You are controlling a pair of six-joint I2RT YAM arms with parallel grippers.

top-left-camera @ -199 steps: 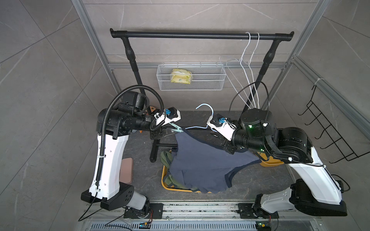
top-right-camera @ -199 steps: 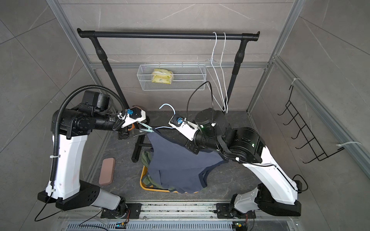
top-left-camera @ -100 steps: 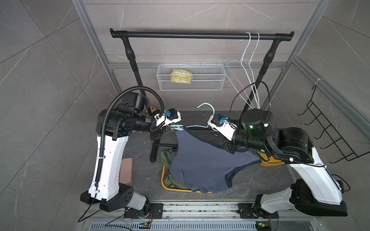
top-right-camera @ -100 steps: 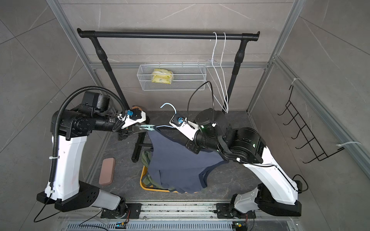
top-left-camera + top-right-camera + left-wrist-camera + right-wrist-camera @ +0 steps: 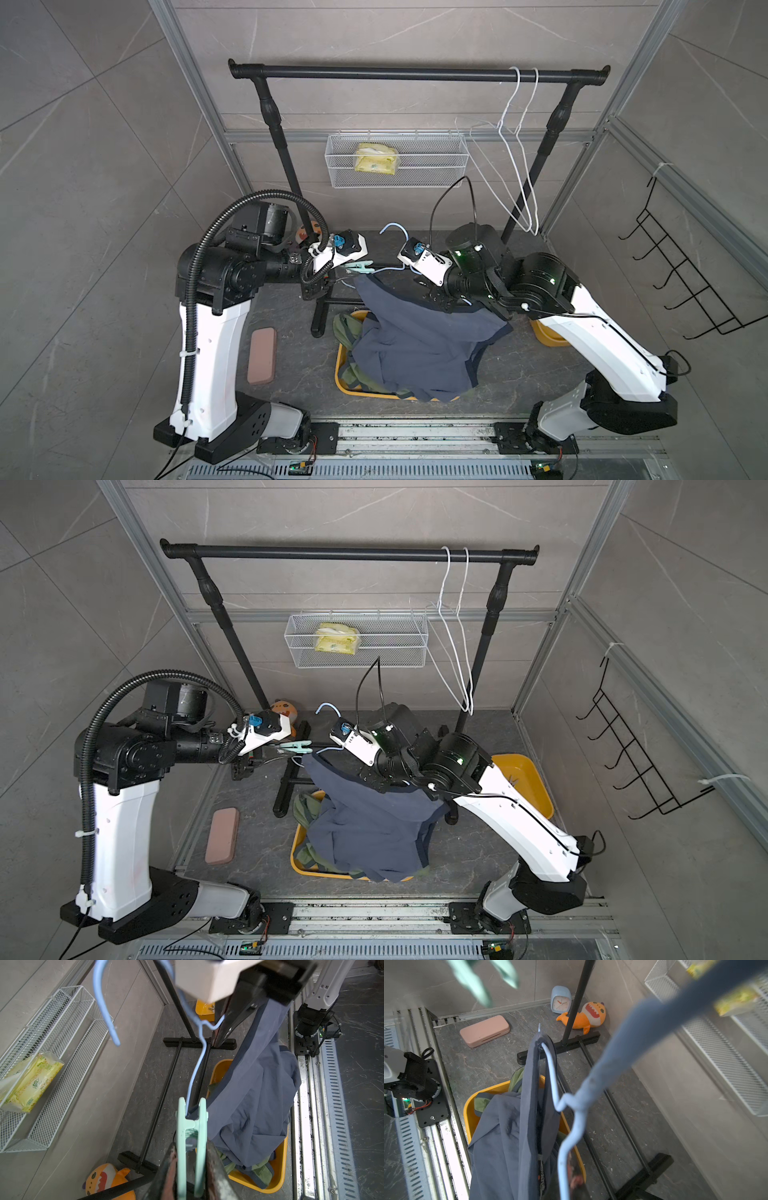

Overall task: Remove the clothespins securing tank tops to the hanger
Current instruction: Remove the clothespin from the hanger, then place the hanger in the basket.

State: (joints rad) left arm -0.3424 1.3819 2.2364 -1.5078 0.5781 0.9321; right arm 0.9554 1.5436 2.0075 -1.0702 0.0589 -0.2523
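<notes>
Clothespin [image 5: 191, 1126], one mint, pinched by left gripper [image 5: 191, 1169], off one navy top [image 5: 253, 1095]; right gripper [image 5: 220, 1030] clamps one hanger [image 5: 195, 1072].

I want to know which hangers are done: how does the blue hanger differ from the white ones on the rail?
The blue hanger is off the rail, held by the right gripper; the white hangers hang from it. The blue one carries the navy tank top, no longer pinned by a mint clothespin; the white ones are bare. All are thin wire hangers.

The left gripper [image 5: 191, 1147] has squeezed shut on the pale mint green plastic clothespin [image 5: 182, 1126], now off the pale blue wire hanger [image 5: 195, 1070].
</notes>
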